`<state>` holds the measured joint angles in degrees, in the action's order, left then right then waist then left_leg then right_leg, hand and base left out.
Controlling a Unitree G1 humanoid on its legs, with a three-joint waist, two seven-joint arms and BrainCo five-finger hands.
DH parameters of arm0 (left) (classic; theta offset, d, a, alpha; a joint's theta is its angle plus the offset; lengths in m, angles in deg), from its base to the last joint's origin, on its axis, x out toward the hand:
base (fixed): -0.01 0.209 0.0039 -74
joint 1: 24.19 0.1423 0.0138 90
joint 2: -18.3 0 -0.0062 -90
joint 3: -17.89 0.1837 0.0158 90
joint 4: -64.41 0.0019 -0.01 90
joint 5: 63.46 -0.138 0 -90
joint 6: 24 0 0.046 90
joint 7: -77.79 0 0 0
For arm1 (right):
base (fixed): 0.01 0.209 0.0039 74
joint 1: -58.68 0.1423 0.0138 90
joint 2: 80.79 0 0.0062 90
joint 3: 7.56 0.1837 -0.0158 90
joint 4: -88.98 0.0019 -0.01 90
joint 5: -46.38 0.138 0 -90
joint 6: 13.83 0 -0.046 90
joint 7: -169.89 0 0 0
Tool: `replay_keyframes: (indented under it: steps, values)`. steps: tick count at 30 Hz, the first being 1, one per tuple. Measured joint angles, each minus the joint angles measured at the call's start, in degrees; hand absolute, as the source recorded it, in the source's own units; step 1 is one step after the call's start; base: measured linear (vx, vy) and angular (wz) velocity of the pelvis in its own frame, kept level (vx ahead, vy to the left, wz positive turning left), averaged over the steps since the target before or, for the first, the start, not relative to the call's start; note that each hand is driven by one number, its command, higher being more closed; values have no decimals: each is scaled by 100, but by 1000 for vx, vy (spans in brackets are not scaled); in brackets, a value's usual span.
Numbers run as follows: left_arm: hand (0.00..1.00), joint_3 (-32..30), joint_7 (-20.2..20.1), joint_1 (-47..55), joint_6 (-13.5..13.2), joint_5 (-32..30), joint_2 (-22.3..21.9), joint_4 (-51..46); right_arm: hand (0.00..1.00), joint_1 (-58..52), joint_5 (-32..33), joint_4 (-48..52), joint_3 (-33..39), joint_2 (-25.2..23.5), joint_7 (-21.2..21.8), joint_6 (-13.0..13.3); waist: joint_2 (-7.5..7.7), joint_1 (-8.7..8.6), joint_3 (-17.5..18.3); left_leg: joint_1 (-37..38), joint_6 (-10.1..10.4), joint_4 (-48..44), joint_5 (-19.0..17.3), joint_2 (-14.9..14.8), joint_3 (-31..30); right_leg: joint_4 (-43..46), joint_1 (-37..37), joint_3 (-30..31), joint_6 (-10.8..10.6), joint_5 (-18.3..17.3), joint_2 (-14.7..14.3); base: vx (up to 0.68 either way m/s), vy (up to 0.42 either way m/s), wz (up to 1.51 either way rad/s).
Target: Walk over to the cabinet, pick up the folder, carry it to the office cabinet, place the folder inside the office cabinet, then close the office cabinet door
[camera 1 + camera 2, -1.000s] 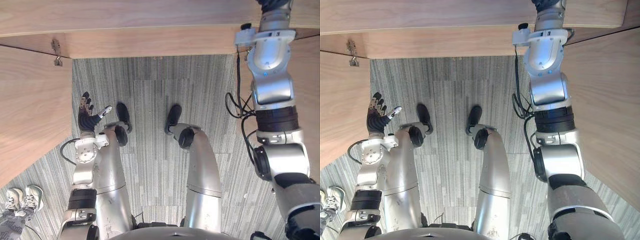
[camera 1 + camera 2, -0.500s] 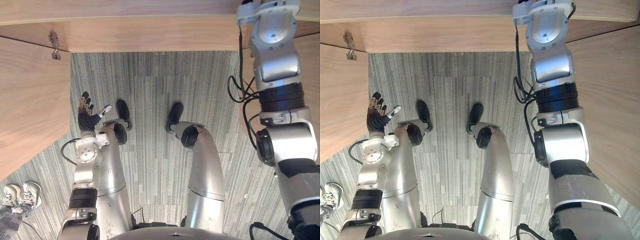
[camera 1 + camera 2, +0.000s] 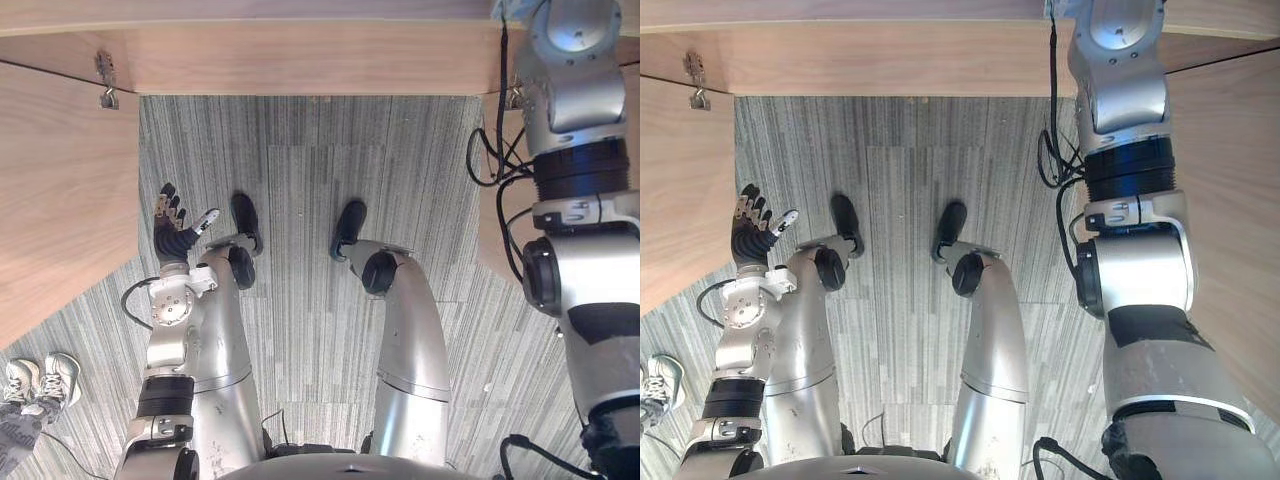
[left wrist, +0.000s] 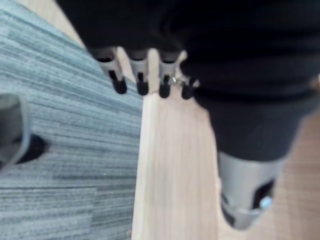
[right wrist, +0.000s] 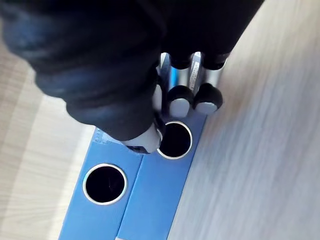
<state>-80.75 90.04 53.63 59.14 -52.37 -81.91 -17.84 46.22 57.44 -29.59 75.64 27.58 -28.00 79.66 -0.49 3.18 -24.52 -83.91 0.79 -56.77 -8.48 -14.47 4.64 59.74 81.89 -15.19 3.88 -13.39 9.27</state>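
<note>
Robot facing the wooden cabinet (image 3: pixel 300 55). We see the right hand (image 5: pixel 125 85) closed on the blue folder (image 5: pixel 165 185); its fingers (image 5: pixel 207 99) curl over the upper end of the spine, and the thumb (image 5: pixel 145 137) presses the spine from the opposite side; the metal-ringed finger hole (image 5: pixel 175 140) lies just past the thumb tip, touching it, and directly beneath the fingertips. A second blue spine (image 5: pixel 85 215) stands against the folder on the thumb's side, with its own ringed hole (image 5: pixel 105 184) well clear of the fingers; pale wood panel (image 5: pixel 250 125) runs along the finger side of the folder. We note the left hand (image 3: pixel 172 235) hanging low at the robot's side, fingers (image 4: pixel 140 82) straight and spread, holding nothing (thumb apart from the row); beyond its fingertips lie the edge of the open cabinet door (image 3: pixel 60 200) and the grey striped carpet (image 4: pixel 60 100); a metal hinge (image 3: pixel 105 80) sits farther out past the fingertips. A person's shoes (image 3: pixel 40 380) stand on the carpet behind the left hand's wrist.
</note>
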Motion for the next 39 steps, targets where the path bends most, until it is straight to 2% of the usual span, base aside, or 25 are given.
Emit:
replay_keyframes:
  steps: [7, 10, 11, 15, 17, 18, 21, 23, 25, 27, 28, 34, 35, 39]
  values:
    - [0, 39, -19, 23, 1, 5, -13, 35, 100, 30, 210, -2, 12, 4, -10, -4, 0, -35, 0, 69, 17, -37, 35, -25, -86, -1, -139, -95, 28, 18, -10, -31, -12, 1]
    - [0, 80, -34, 18, 2, 0, -6, 41, 100, -264, 199, 615, 22, 12, -5, 13, 0, -27, 0, 130, 5, -128, -22, -75, -103, 15, -238, -97, 28, 15, -48, -26, 7, -9]
    - [0, 105, -52, -5, 8, -6, -11, 62, 100, -555, 174, 1144, 25, 21, 0, 33, 0, -27, 0, 147, 1, -214, -66, -99, -112, 48, -277, -96, 30, 11, -62, -23, 11, -7]
    - [0, 178, -58, -92, 60, -33, -12, 197, 100, -1447, -28, 1950, 39, -31, 19, 80, 2, -38, 1, 400, -12, -328, -180, -121, -92, 117, -519, -43, 2, -40, -75, -17, 10, -4]
    - [0, 198, -57, -109, 87, -112, -15, 208, 100, -2095, -27, 2626, 112, -149, 21, 129, 12, -53, 6, 622, 15, -326, -258, -147, -40, 72, -715, 12, -9, -47, -119, -31, 17, -14]
    - [0, 195, -57, -108, 127, -175, -12, 215, 100, -2601, -27, 3194, 137, -364, 30, 188, 26, -71, 15, 847, 34, -307, -325, -221, 12, -27, -924, 32, -23, -39, -172, -34, 20, -25]
    - [0, 197, -64, -114, 173, -298, -24, 273, 100, -3384, -27, 3961, 142, -704, 62, 316, 92, -152, 54, 1257, 15, -188, -409, -270, 146, -231, -1316, 3, -48, -26, -173, -33, 27, -19]
    - [0, 208, -128, -108, 219, -420, -42, 481, 100, -4173, -30, 4489, 117, -1042, 278, 470, 247, -193, 214, 1703, -6, 20, -465, -332, 292, -534, -1727, -56, -120, 18, -173, -24, 26, -24]
    - [0, 215, -149, -86, 241, -480, -102, 602, 100, -4749, -68, 4750, -8, -1300, 400, 577, 305, -257, 307, 2108, -1, 236, -468, -352, 343, -858, -2189, -165, -179, 65, -174, 15, 30, -11]
    - [0, 270, -156, 85, 260, -534, -170, 719, 100, -5411, -240, 4819, -337, -1627, 568, 650, 415, -318, 527, 2649, -1, 526, -472, -338, 478, -1227, -2706, -165, -204, 156, -203, 81, 43, -6]
    - [0, 341, -174, 249, 261, -574, -211, 747, 100, -5803, -255, 4819, -559, -1761, 693, 684, 420, -319, 704, 2937, -16, 696, -472, -330, 508, -1480, -3001, -164, -210, 213, -252, 102, 38, -6]
    - [0, 570, -260, 938, 260, -763, -367, 977, 100, -7442, -830, 4422, -1273, -2416, 1265, 797, 430, -322, 1174, 4418, -19, 1606, -475, -154, 800, -2589, -4470, -134, -358, 475, -324, 136, 55, 2]
    - [0, 669, -266, 1098, 259, -804, -366, 1100, 100, -7798, -1045, 3940, -1298, -2586, 1402, 787, 426, -321, 1324, 4767, -18, 1847, -465, -85, 847, -2875, -4828, -130, -415, 536, -332, 139, 68, 5]
    - [0, 931, -276, 1321, 247, -920, -342, 1474, 100, -8253, -1293, 2503, -1148, -2923, 1520, 731, 435, -327, 1541, 5510, -7, 2582, -275, 149, 971, -3653, -5557, -98, -503, 807, -335, 131, 69, 5]
